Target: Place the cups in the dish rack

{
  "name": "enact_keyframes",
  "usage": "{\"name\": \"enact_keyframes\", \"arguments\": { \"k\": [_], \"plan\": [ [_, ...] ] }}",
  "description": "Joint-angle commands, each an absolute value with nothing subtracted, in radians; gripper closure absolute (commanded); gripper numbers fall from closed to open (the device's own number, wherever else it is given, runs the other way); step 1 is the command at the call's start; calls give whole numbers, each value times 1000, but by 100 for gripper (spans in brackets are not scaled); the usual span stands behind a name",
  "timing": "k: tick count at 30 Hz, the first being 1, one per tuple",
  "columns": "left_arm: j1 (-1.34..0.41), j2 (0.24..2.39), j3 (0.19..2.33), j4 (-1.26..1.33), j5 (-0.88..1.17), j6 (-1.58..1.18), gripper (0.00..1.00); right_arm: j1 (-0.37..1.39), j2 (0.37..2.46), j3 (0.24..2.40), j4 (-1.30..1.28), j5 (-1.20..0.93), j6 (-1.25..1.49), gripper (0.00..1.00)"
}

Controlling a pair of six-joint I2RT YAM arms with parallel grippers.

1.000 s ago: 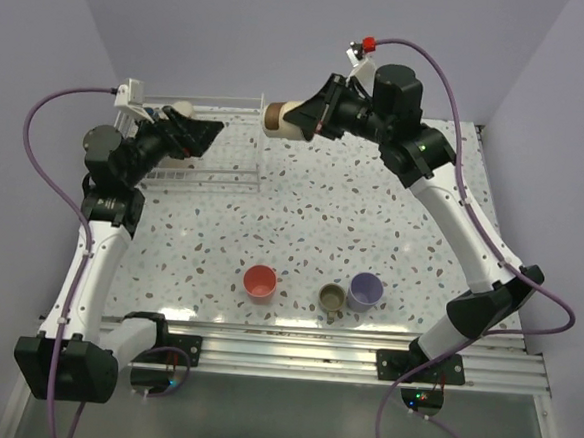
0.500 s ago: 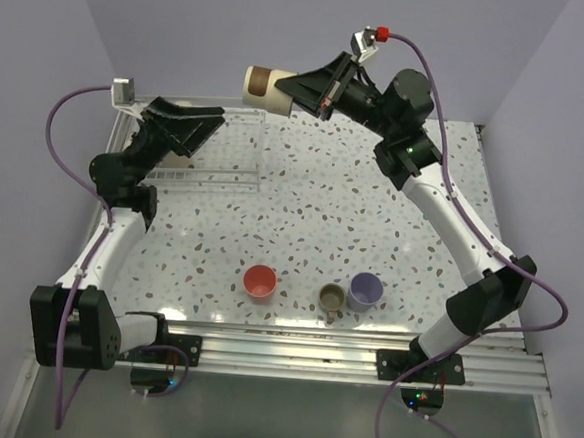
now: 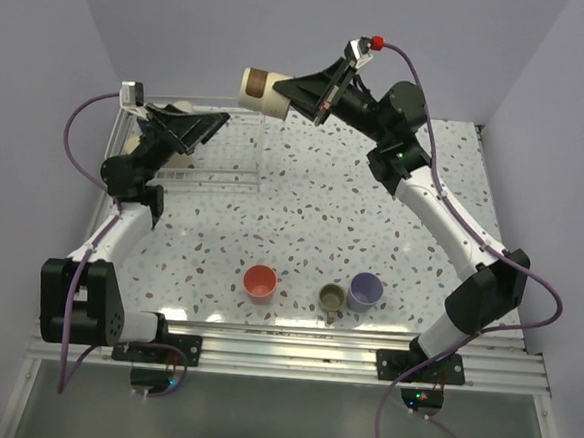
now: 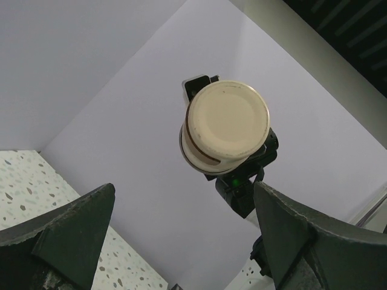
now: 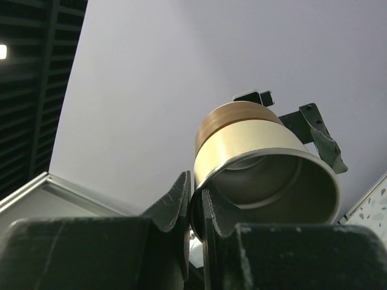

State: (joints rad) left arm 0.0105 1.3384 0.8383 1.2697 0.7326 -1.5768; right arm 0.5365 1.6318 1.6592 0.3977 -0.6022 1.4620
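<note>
My right gripper point(image 3: 299, 87) is shut on the rim of a beige cup with a brown band point(image 3: 263, 89), holding it on its side high above the back of the table, bottom towards the left. In the right wrist view one finger sits inside the cup point(image 5: 260, 151) and one outside, at the gripper point(image 5: 196, 205). My left gripper point(image 3: 203, 128) stands open and empty over the white dish rack point(image 3: 237, 180), tilted up towards the cup's bottom point(image 4: 227, 124). A red cup point(image 3: 260, 281), an olive cup point(image 3: 331, 299) and a lavender cup point(image 3: 366, 289) stand near the front edge.
A pale cup point(image 3: 182, 107) shows in the rack's back left corner, partly hidden by the left arm. Purple walls close in the table at the back and on both sides. A metal rail runs along the front edge by the arm bases.
The right gripper has carried the beige cup up and to the left, over the rack's right end. The left arm has swung back and tipped its open gripper upward.
</note>
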Motion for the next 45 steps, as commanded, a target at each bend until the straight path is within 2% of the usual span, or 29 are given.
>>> {"name": "enact_keyframes", "arguments": {
  "k": [1, 15, 31, 35, 38, 39, 42, 45],
  "plan": [
    [8, 1348, 862, 1532, 721, -1603, 0, 546, 1632, 1637, 482, -609, 1485, 100],
    [-32, 1371, 876, 1531, 719, -1586, 1, 586, 1718, 1660, 453, -615, 1441, 100],
    [-49, 1396, 913, 1408, 723, -1497, 5, 601, 1769, 1667, 388, -643, 1374, 100],
    [-61, 1402, 926, 1361, 724, -1453, 10, 601, 1782, 1683, 380, -650, 1370, 100],
    [-69, 1410, 937, 1339, 721, -1436, 21, 601, 1790, 1690, 365, -655, 1355, 100],
    [-69, 1416, 945, 1333, 719, -1434, 28, 603, 1793, 1690, 362, -657, 1348, 100],
    [-71, 1430, 959, 1324, 713, -1433, 30, 601, 1801, 1694, 348, -666, 1335, 100],
    [-72, 1445, 972, 1318, 706, -1431, 26, 601, 1799, 1692, 318, -670, 1303, 100]
  ]
}}
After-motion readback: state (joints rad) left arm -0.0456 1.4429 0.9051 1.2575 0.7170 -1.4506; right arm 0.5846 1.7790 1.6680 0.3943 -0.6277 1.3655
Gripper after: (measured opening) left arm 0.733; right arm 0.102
